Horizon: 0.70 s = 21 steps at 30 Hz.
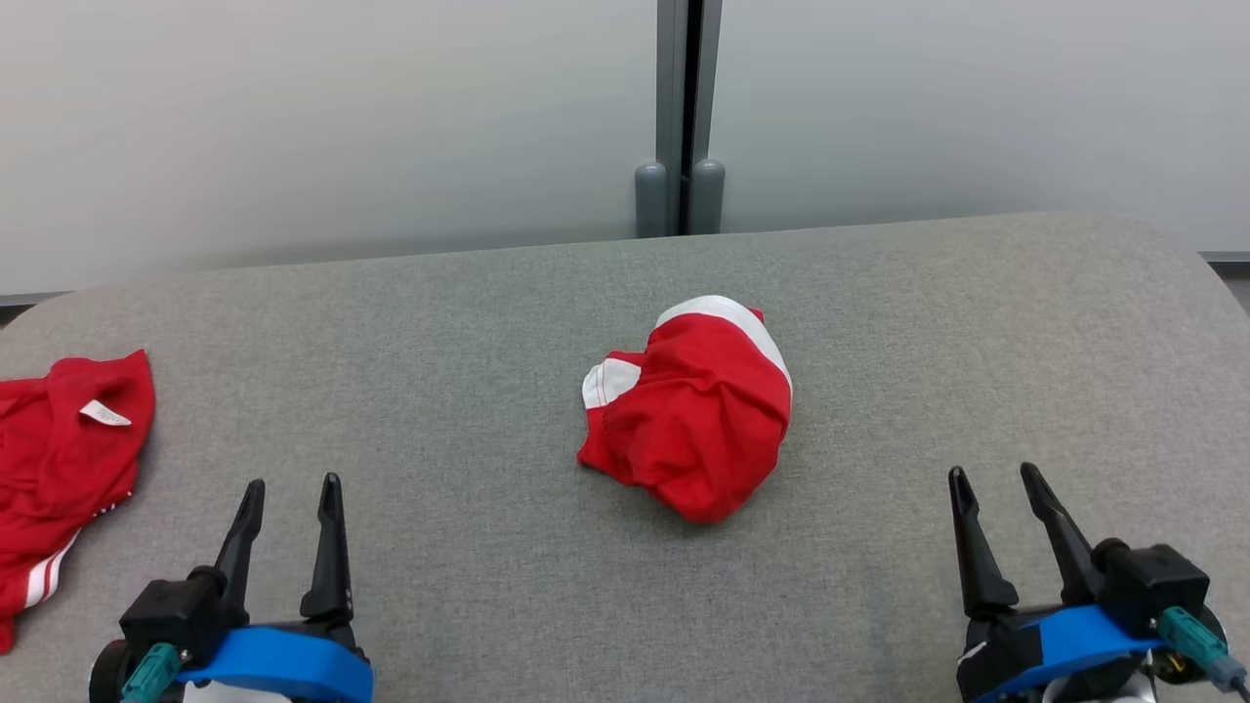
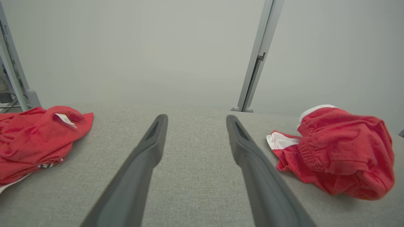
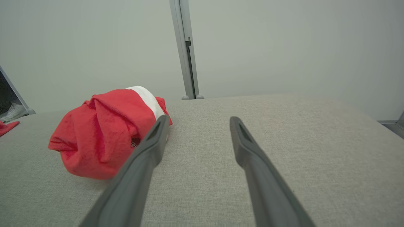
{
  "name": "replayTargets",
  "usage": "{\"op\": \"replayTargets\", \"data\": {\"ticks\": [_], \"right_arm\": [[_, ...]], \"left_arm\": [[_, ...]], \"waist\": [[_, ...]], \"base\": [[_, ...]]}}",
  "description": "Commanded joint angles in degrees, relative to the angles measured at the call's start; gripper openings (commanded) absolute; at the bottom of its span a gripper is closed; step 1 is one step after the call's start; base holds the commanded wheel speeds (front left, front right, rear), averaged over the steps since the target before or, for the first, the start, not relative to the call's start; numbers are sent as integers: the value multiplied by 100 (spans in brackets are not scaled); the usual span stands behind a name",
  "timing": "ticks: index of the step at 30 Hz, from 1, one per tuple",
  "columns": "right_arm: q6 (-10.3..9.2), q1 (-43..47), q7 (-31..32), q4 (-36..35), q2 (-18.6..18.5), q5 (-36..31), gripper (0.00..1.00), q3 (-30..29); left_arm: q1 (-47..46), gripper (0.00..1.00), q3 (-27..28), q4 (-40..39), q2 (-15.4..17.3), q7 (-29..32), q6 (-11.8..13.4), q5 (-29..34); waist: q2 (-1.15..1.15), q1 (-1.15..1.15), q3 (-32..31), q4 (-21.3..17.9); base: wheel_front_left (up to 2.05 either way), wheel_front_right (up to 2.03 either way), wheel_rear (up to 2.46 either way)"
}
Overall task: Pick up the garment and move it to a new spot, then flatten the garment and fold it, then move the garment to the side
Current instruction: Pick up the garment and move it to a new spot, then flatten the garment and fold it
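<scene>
The red garment (image 1: 698, 420) with white trim sat balled into a soft wrinkly lump in the middle of the nubby grey bench (image 1: 469, 322). Left hand (image 1: 293, 482) and right hand (image 1: 994, 472) both gaped apart, empty.

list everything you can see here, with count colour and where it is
crumpled garment: 1, red with white bands, middle of the table
second garment: 1, red with white stripes and a white label, table's left edge
table: 1, grey, under both garments
wall: 1, pale grey, behind the table
post: 1, grey, upright behind the table's middle
left tool: 1, dark fingers, open, lower left
right tool: 1, dark fingers, open, lower right
</scene>
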Motion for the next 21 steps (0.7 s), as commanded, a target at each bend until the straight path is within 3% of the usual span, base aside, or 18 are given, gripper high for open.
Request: {"op": "replayTargets", "data": {"ticks": [1, 21], "right_arm": [[3, 124, 10, 25, -24, 40, 100, -7], [3, 203, -3, 47, -24, 166, 100, -18]], "left_arm": [[55, 100, 39, 58, -6, -28, -35, 32], [43, 100, 100, 350, -108, -29, -150, 48]], "waist": [[0, 0, -12, 8], [0, 0, -88, 37]], "base": [[0, 0, 0], [0, 0, 0]]}}
